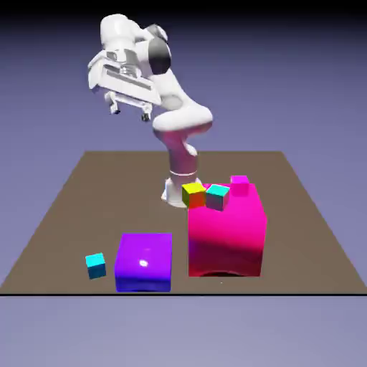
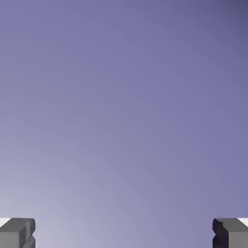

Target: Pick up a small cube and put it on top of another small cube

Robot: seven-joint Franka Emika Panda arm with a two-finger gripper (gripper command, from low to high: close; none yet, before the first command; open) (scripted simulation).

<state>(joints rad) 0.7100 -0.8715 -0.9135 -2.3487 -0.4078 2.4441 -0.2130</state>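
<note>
We see the gripper [image 1: 130, 109] high in the upper left of the exterior view with its jaws spread wide on nothing, well above the brown table [image 1: 64, 208], while the small cyan cube [image 1: 95, 265] sits at lower left just beside the purple block [image 1: 145, 261].

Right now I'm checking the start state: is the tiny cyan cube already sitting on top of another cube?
No, the tiny cyan cube rests alone on the table, beside the purple block.
</note>
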